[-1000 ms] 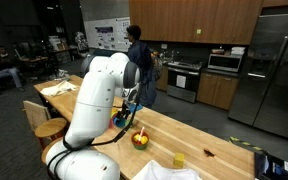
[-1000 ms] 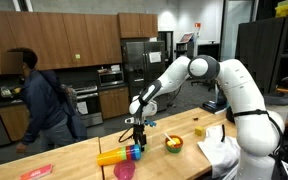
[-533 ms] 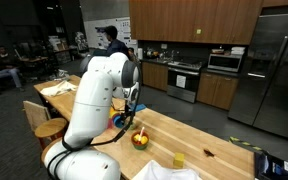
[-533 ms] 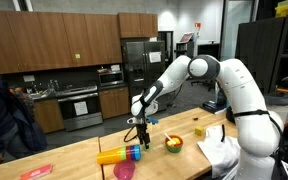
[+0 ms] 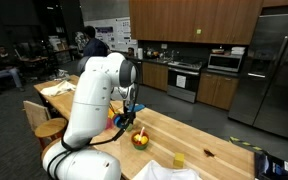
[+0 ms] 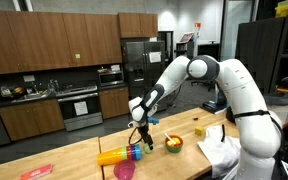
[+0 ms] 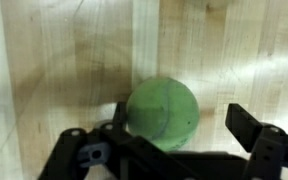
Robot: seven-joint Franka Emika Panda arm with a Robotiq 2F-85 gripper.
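Wrist view has the gripper (image 7: 159,135) hanging low over a green round object (image 7: 164,108) on the wooden bench (image 7: 44,60), jaws spread wide, one to each side of it, nothing held. By my judgement the approach is all but complete, while no grip is yet made. In an exterior view the spot lies just beside a lying stack of coloured cups (image 6: 117,156), with a bowl (image 6: 172,145) near, toward the bench edge on the kitchen side

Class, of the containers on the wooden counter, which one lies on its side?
The stack of coloured cups lies lengthwise; the pink bowl and the green bowl stand with openings upward.
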